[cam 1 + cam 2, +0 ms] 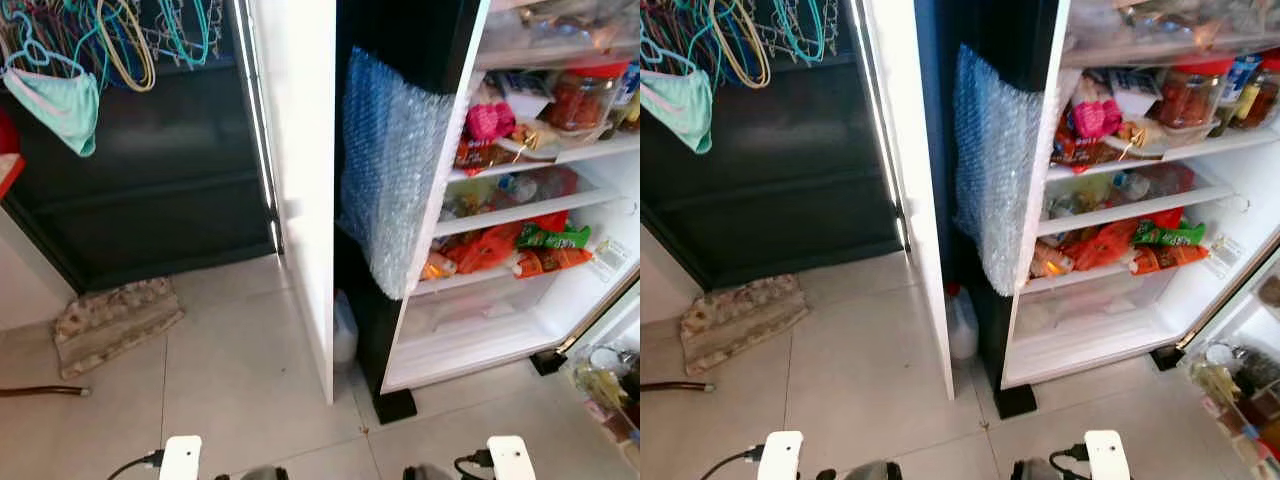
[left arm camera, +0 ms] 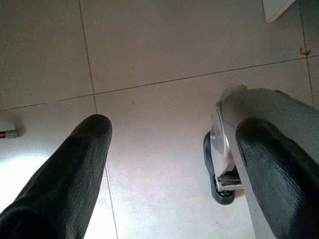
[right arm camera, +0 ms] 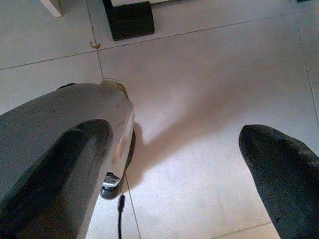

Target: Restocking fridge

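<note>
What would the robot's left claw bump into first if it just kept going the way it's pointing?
Most likely the tiled floor. The left gripper hangs open, pointing down at bare tiles, with nothing between its fingers. How far off the floor lies is unclear.

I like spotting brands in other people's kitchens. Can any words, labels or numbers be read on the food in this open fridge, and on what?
No text reads clearly.
Green snack packet: printing blurred.
Red-lidded jar: label too small.
Orange packets: lettering unreadable.
Bottles at the shelf's end: labels blurred.
</note>
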